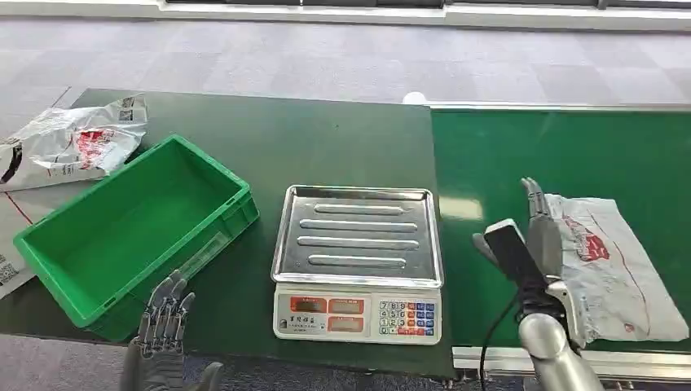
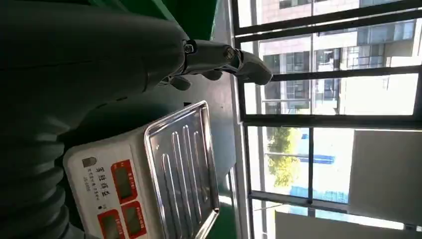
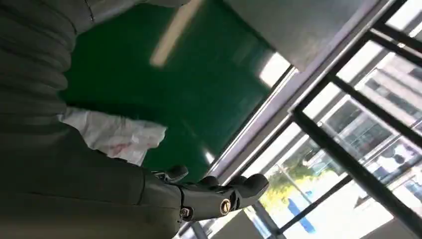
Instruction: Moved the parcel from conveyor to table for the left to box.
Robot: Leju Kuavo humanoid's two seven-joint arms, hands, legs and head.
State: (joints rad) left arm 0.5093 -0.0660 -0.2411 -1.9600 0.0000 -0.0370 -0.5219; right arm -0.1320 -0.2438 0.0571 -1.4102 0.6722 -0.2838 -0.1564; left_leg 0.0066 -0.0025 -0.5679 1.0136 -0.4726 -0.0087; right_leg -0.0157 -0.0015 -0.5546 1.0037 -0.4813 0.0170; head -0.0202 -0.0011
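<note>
Reaching over the green conveyor belt (image 1: 505,155), the right hand (image 1: 534,236) stands edge-on just beside the near-left border of the white plastic parcel (image 1: 619,261), fingers extended and apart, holding nothing; whether the fingertips touch the film cannot be told. In the right wrist view the same hand (image 3: 209,194) shows its thumb spread, with the parcel (image 3: 119,137) lying flat on the belt next to it. The left hand (image 1: 163,322) hovers low at the near edge of the dark green table (image 1: 342,138), fingers spread and empty, in front of the green plastic crate (image 1: 122,236). An electronic weighing scale (image 1: 358,314) with a steel pan (image 1: 358,236) sits between the crate and the belt. Likely risks, as judged from this arrangement: the thin, slack mailer may fold or slip from a side-on grasp, since only one edge is presented to the fingers; a carried parcel may drag across the scale, which stands directly on the path to the table; a release too close to the seam may leave the parcel straddling belt and table, out of the left hand's reach. Counts: two robot hands, one parcel on the belt, at least two further mailer bags (image 1: 73,142) at the table's left end, one crate, one scale.
</note>
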